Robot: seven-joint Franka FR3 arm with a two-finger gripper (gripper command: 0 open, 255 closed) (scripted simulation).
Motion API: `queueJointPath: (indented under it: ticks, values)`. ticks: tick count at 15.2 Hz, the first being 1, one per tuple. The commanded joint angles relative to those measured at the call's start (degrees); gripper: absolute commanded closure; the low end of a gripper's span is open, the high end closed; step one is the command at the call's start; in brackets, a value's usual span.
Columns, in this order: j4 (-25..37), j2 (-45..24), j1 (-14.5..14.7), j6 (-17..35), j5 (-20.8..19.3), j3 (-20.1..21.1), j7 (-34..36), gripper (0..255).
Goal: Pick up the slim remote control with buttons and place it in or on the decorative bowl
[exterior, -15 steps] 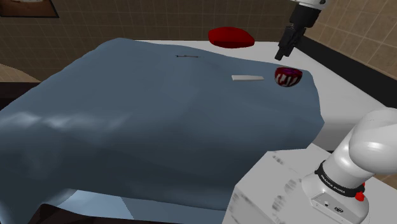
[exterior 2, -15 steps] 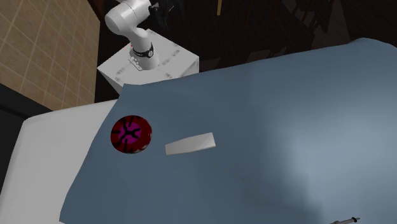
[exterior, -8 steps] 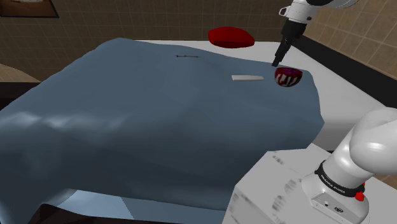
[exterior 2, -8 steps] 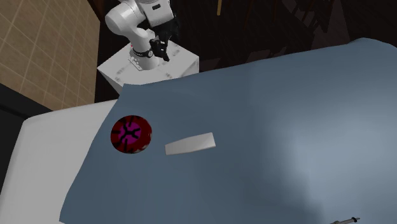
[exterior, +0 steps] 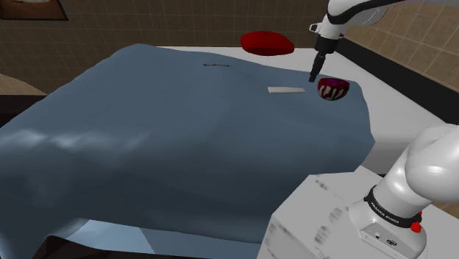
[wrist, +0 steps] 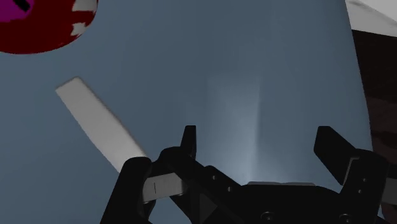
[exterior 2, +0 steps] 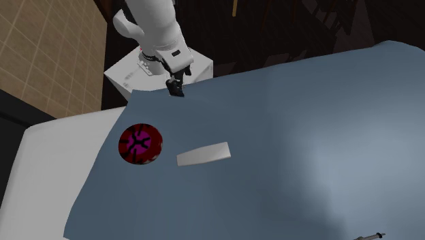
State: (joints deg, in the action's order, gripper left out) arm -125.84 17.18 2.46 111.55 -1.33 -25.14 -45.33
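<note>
We see a blanket (exterior: 184, 140) spread over a bed (exterior: 397, 136). On the blanket the remote (exterior: 286, 90) lies flat just beside the bowl (exterior: 332, 90), not touching it, and on the shoulder view's left of it. The bowl sits near the blanket's edge. We find the gripper (exterior: 314, 76) hanging over the blanket; in the second exterior view it is on the stand's (exterior: 324, 221) side of the remote and bowl. A cushion (exterior: 267, 43) rests on the bed beyond the blanket, behind the remote. A thin tool (exterior: 215, 66) lies on the blanket, well apart from the remote, to the shoulder view's left.
</note>
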Motion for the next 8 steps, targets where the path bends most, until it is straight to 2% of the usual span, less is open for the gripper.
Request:
queueJointPath:
  ticks: [1,8]
  values:
    - [2.26,-4.29,0.48,1.44,0.92,-1.88,-4.87,0]
    - [13.3,-21.75,0.02,4.69,7.92,-5.68,-21.6,0]
